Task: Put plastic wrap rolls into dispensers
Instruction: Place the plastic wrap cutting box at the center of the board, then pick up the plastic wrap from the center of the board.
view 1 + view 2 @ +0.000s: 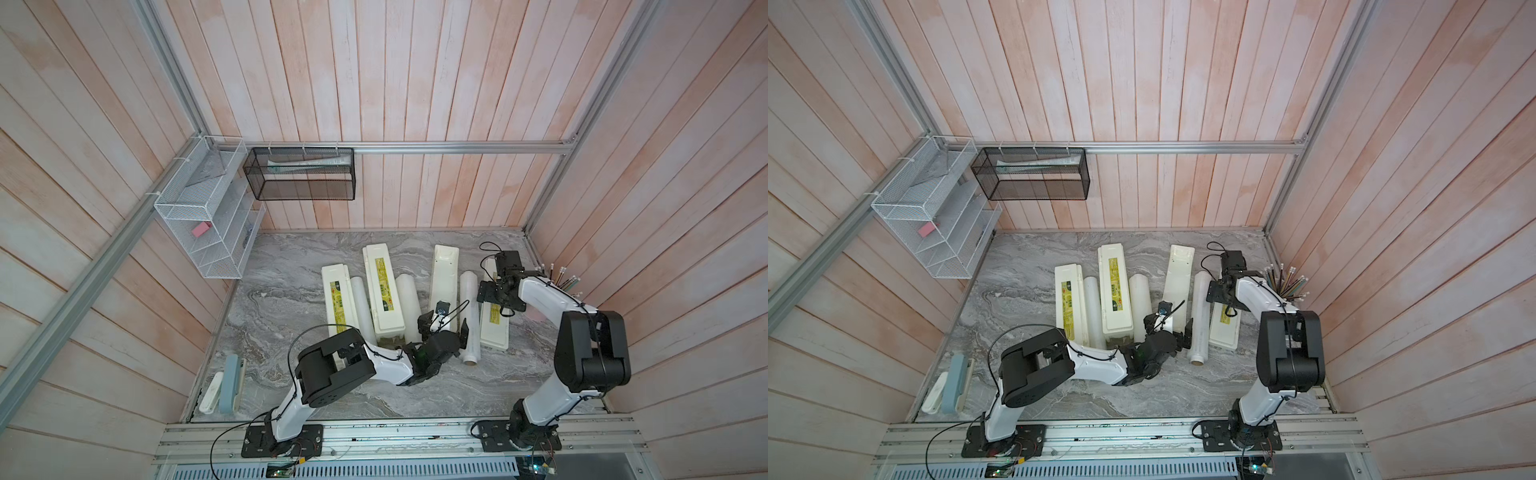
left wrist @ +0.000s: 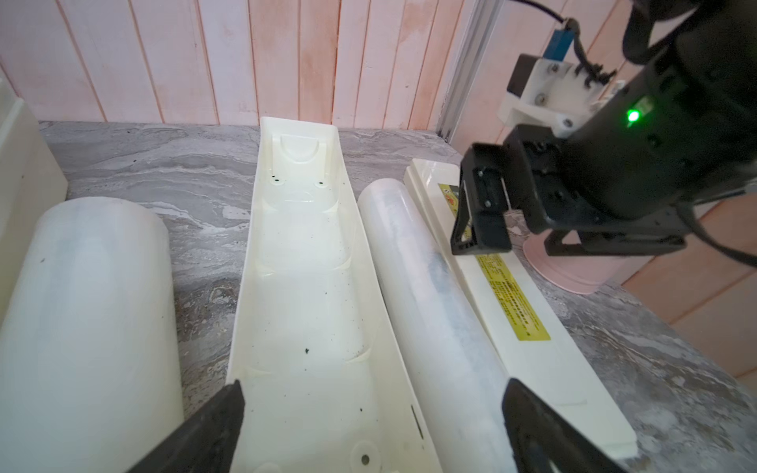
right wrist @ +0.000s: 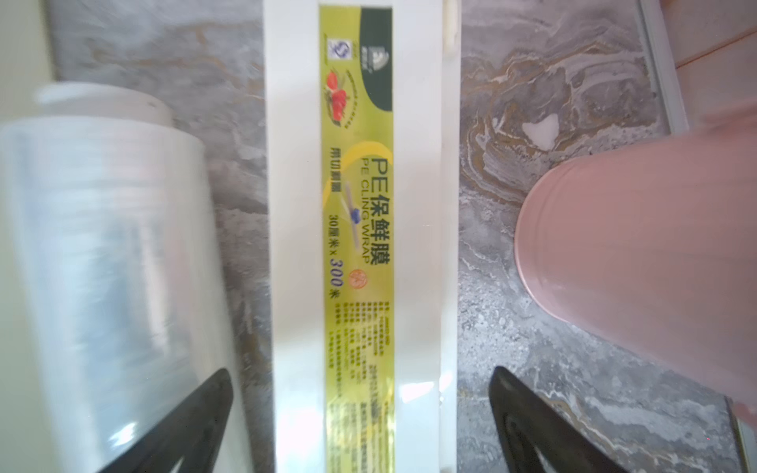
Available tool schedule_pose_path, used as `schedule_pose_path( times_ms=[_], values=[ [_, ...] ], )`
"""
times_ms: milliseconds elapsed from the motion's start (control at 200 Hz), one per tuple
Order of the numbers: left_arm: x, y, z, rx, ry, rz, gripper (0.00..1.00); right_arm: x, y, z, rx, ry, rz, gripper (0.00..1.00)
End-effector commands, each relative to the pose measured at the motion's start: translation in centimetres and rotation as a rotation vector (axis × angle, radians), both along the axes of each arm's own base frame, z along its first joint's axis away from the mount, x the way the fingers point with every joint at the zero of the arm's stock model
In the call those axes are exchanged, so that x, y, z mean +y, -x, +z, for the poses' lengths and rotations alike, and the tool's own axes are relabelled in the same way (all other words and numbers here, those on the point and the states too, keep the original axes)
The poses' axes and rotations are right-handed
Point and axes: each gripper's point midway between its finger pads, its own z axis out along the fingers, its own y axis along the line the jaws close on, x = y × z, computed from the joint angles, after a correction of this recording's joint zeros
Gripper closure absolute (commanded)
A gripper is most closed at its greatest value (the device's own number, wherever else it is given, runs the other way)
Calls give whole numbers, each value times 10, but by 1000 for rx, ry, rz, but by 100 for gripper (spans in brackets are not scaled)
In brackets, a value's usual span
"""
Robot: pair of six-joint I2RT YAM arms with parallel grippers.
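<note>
Centrally, the slim plastic wrap roll (image 2: pixel 430 286) lies on the counter (image 2: pixel 184 172) between an open dispenser trough (image 2: pixel 303 266) and a labelled lid (image 2: pixel 512 303); probably light, stiff and slick, best pinched mid-length. Left fingers (image 2: pixel 213 426) and right fingers (image 3: pixel 508 401) stand spread, empty.

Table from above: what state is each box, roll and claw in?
Left dispenser: closed.
Middle dispenser: closed.
Right dispenser: open, trough empty.
Its lid: lying flat, label up.
Left roll: lying on the table, not loaded.
Middle roll: same.
Right roll: lying between trough and lid.
Left claw: open, over the trough.
Right claw: open, over the lid.
</note>
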Motion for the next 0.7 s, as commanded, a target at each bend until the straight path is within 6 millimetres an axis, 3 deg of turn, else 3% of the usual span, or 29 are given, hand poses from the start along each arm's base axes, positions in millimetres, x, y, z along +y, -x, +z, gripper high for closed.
schedule_pose_path(
  times_ms=[0, 145, 285, 415, 430, 460, 695],
  values=[
    [0, -3, 33, -10, 33, -79, 0, 25, 7, 19, -33, -103, 37, 6],
    [12, -19, 48, 24, 33, -129, 0, 57, 14, 26, -64, -225, 88, 13],
    [21, -38, 52, 90, 31, -170, 2, 78, 21, 18, -51, -255, 114, 17],
    [28, -44, 55, 153, 60, -197, 3, 85, 24, 6, -20, -229, 114, 21],
    [38, -55, 56, 157, 68, -174, 3, 85, 25, 4, -15, -228, 116, 21],
    [42, -59, 56, 168, 73, -172, 3, 86, 27, 1, -8, -224, 117, 21],
    [54, -65, 57, 227, 85, -196, 3, 85, 41, -16, 33, -200, 117, 23]
  ],
)
